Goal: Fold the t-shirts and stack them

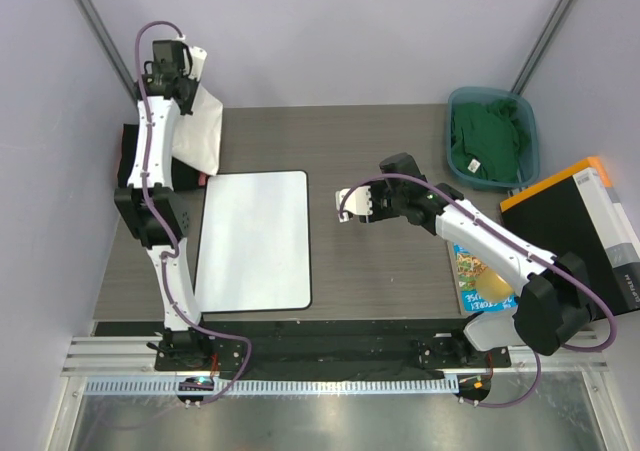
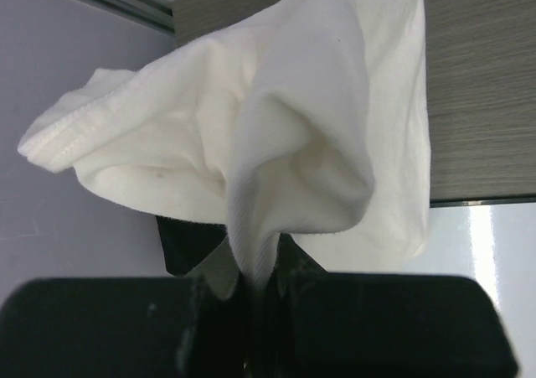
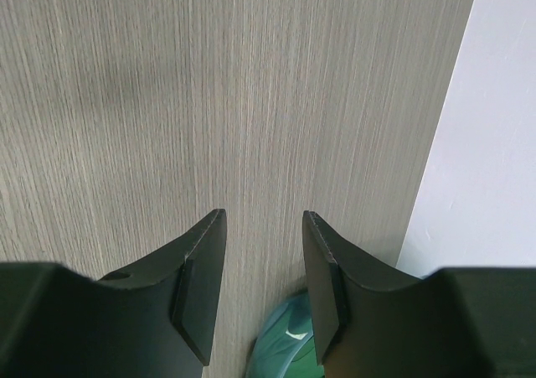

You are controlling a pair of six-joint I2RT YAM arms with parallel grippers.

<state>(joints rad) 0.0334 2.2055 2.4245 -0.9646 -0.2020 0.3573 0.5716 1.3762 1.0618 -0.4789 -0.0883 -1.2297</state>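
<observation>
From above, the left tool (image 1: 190,63) is raised over the far left corner of the tabletop (image 1: 380,271). The white shirt (image 1: 200,126) hangs from it, just beyond the far edge of the board (image 1: 255,241). The right tool (image 1: 350,207) hovers mid-tabletop, empty. A green shirt (image 1: 487,141) lies in the bin (image 1: 490,92).

The left wrist view shows that tool pinched narrow on a bunched fold of the white shirt.

The right wrist view shows its jaws partly apart with nothing between them, above bare wood.
</observation>
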